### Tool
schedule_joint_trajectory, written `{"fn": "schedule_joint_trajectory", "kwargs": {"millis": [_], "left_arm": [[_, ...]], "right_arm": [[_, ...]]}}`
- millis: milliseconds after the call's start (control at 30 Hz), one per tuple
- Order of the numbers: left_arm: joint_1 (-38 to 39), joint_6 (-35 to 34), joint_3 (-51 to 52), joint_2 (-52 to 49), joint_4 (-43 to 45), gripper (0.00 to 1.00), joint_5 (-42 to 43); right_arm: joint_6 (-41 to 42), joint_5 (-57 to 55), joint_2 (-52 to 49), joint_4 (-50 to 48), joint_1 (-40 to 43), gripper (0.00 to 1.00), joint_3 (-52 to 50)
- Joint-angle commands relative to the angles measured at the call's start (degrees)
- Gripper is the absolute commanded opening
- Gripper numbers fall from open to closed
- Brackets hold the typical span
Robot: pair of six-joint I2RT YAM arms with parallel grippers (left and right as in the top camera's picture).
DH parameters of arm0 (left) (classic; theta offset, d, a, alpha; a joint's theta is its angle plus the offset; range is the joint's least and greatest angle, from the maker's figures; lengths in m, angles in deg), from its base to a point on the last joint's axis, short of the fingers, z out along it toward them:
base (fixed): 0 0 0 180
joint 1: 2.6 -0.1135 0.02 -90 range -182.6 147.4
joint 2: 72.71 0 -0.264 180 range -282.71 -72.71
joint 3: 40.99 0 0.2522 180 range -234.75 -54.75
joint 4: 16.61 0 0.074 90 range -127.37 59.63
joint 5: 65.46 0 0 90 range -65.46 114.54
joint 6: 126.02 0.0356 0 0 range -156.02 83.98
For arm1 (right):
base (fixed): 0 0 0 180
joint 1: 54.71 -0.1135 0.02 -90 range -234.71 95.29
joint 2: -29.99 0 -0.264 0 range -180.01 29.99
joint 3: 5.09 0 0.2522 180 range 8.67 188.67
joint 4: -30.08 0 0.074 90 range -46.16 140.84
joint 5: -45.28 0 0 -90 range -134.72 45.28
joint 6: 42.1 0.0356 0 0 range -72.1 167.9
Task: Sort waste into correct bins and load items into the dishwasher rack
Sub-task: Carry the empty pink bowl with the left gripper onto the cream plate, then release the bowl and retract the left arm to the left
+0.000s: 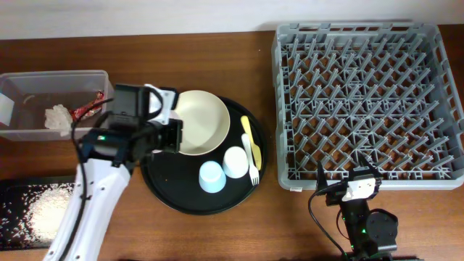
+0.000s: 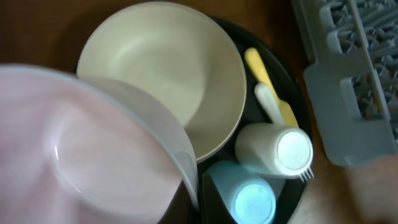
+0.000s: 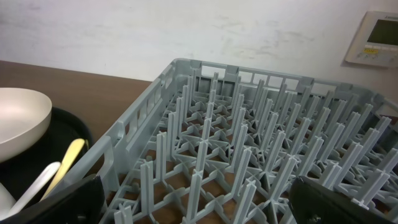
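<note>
Nearest, at front left, a flat black bin (image 1: 11, 185) speckled with loose white grains (image 1: 36, 210). At front right, the right gripper (image 1: 349, 176), spread wide with nothing held, facing the near wall of the dishwasher rack (image 1: 348, 30). Farther in, the left gripper (image 1: 163, 119) over the left edge of the large cream bowl (image 1: 206, 119), seemingly clamped on the small pink bowl (image 2: 81, 149), blurred and close to the wrist camera, fingers themselves hidden. On the round black tray (image 1: 174, 192): light blue cup (image 1: 212, 176) and white cup (image 1: 235, 161) side by side, white fork and yellow knife along the right rim, cream bowl behind. Far left, a clear tub (image 1: 43, 76) with crumpled white tissue (image 1: 56, 116) and red wrapper (image 1: 88, 107) inside.
</note>
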Motion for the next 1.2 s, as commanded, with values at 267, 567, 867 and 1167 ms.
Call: {"fn": "schedule_joint_trajectory", "kwargs": {"millis": [267,567,867,1167], "left_arm": [[9.51,-0.57,0.98,-18.78,21.14,0.0,-9.81],[9.92,-0.57,-1.16,-23.67,26.99,0.72,-9.84],[6.58,-10.19,-10.38,0.0,8.5,0.99,-29.31],[-10.93,-10.58,-10.36,10.71,-9.01,0.99,-36.33]], "right_arm": [[0.39,0.55,0.37,0.26,0.37,0.98,-0.26],[0.39,0.55,0.37,0.26,0.37,0.98,-0.26],[0.39,0.55,0.37,0.26,0.37,0.98,-0.26],[0.39,0.55,0.37,0.26,0.37,0.98,-0.26]]}}
